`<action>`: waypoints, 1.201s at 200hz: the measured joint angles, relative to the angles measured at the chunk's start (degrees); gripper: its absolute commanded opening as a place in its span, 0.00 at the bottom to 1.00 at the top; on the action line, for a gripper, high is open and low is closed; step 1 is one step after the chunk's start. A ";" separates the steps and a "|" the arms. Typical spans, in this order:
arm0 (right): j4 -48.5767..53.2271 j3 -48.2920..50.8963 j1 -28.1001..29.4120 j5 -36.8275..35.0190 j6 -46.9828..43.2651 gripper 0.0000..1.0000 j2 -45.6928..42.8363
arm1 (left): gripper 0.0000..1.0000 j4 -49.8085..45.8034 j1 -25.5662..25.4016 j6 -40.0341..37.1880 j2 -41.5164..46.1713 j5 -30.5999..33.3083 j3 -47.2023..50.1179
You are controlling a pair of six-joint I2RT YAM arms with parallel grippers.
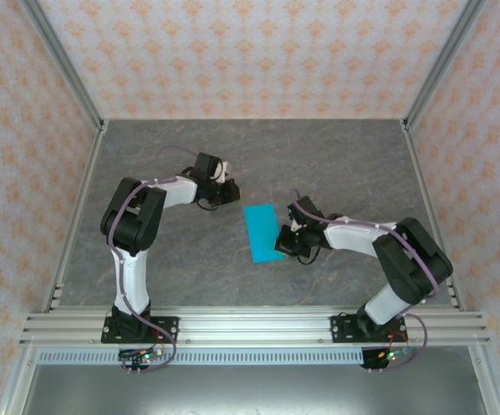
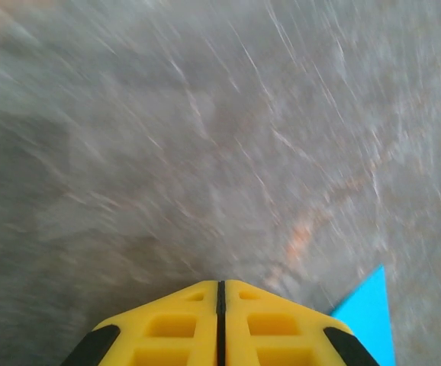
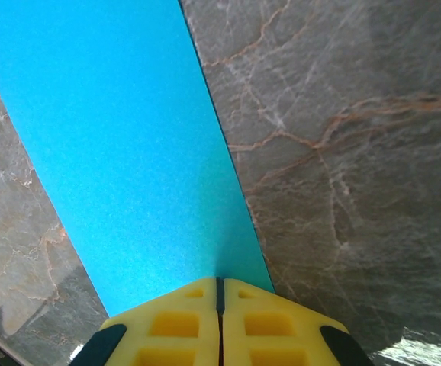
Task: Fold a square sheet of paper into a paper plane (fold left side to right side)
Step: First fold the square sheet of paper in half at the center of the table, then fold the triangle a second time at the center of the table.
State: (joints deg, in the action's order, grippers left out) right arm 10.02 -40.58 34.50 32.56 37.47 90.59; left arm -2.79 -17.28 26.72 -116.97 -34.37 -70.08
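The blue sheet of paper (image 1: 261, 232) lies flat near the middle of the gray counter (image 1: 189, 277), well away from all four edges. It looks like a long, thin strip, and it sits a little crooked. One short end points to the far edge of the counter, and the other points to the near edge.

The right pincer (image 1: 282, 246) is at the near right corner of the paper. In the right wrist view its two yellow fingers (image 3: 182, 320) are pressed together. Their tips meet right at the end of the paper (image 3: 129, 152). I cannot tell if they pinch it.

The left pincer (image 1: 230, 192) is just beside the far left corner of the paper. In the left wrist view the pincer (image 2: 220, 286) is closed tight with nothing in it. The counter there looks blurry, and a blue paper corner (image 2: 369, 313) peeks in.
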 measured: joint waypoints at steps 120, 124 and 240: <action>9.73 -7.23 3.85 -12.50 -2.16 0.46 -10.51 | 0.42 1.20 -2.27 0.63 29.07 3.45 20.37; 10.27 -7.21 3.85 -13.05 -2.32 0.48 -10.49 | 0.42 1.25 -3.17 0.85 29.59 3.61 21.20; 4.13 -3.41 -1.99 -11.10 -2.14 0.61 -10.93 | 0.48 4.22 -19.30 8.92 31.21 5.92 29.38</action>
State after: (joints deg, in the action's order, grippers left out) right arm 14.15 -43.99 32.51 21.45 35.33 79.66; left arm 1.43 -36.58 35.64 -85.76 -28.45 -40.71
